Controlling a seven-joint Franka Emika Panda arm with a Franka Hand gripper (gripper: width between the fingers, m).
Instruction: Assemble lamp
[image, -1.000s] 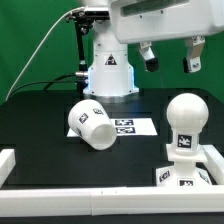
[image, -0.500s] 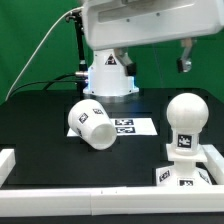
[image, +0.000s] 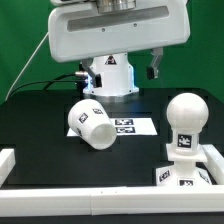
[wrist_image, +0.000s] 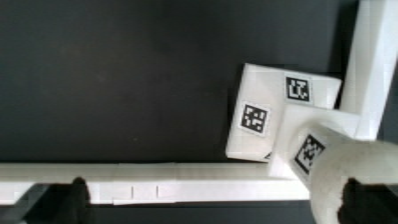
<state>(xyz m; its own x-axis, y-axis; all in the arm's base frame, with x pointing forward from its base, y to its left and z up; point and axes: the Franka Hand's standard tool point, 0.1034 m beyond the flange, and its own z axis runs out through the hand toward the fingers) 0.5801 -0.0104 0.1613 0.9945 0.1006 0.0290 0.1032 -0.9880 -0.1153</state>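
The cup-like shade (image: 92, 122) lies on its side on the black table, left of the middle in the exterior view; the wrist view does not show it. The round-headed bulb (image: 185, 118) stands upright on the squarish base (image: 185, 175) at the exterior view's right front. My gripper (image: 132, 66) hangs high over the table, in front of the robot's pedestal, with both dark fingers (image: 155, 65) showing. In the wrist view my gripper (wrist_image: 210, 205) is open and empty, its fingers far apart above the table.
The marker board (image: 126, 127) lies flat beside the shade. A white rail (image: 20, 160) borders the table's front and left and shows in the wrist view (wrist_image: 160, 182). The robot's pedestal (image: 110, 75) stands at the back.
The arm and gripper have swung toward the exterior view's left, from above the bulb to in front of the pedestal. The lamp parts have not moved.
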